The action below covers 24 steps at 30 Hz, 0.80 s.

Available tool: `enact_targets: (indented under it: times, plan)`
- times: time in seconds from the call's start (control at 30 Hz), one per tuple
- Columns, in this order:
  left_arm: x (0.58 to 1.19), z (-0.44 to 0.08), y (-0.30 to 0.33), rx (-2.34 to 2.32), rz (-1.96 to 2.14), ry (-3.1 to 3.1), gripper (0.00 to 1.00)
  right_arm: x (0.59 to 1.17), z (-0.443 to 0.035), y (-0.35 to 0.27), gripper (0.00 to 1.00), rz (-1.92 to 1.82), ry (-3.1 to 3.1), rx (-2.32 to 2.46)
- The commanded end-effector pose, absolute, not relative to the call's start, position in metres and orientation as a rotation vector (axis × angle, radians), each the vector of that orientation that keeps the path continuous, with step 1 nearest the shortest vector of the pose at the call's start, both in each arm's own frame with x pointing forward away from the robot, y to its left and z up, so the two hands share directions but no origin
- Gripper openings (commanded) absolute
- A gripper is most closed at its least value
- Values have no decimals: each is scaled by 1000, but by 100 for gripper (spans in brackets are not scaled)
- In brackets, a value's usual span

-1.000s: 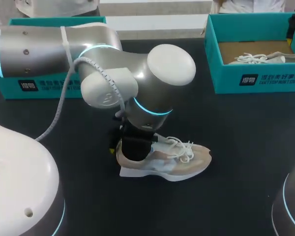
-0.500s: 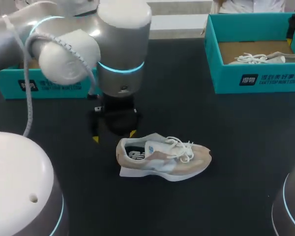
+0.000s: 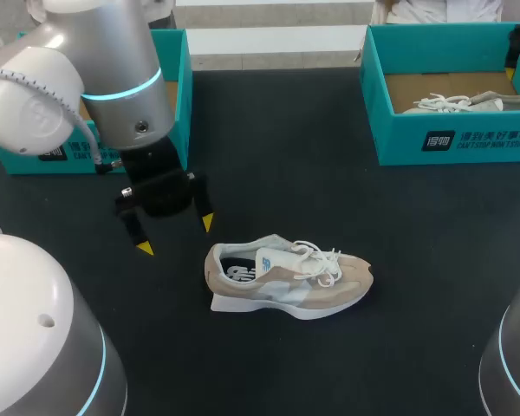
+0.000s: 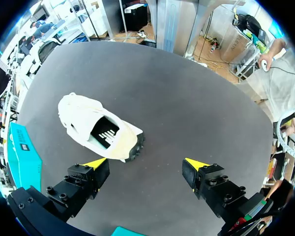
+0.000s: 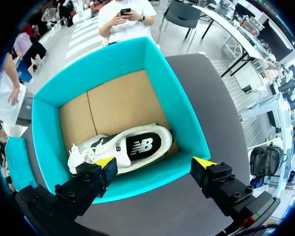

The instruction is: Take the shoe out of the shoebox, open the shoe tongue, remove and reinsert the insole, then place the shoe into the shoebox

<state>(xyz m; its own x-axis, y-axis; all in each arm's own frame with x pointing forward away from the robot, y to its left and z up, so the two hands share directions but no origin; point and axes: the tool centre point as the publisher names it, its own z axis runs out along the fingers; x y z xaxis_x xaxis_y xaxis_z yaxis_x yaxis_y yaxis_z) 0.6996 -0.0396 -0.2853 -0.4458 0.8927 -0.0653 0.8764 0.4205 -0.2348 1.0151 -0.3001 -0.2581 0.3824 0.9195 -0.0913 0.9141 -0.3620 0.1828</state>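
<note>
While the beige-and-white laced sneaker [image 3: 286,282] lay on the black surface [image 3: 329,173], toe pointing away, the left end effector [image 3: 176,236] hovered just beside its heel, yellow-tipped fingers [image 3: 206,222] apart and empty.

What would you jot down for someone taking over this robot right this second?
Left gripper: open, empty, hovering beside the heel of the tan shoe.
Right gripper: open, empty, above the teal shoebox, which holds a second shoe.
Done: tan shoe is out, upright on the table, with an insole visible inside.
Left: whether the insole step has happened cannot be told; the tan shoe has to go into the shoebox.
</note>
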Motion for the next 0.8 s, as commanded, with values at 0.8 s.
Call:
enact_targets:
  times: [0.8]
  plan:
    - [687,-318,11,-576,1468,-2852,100,1016,-258,-300,100,39,1640,2438]
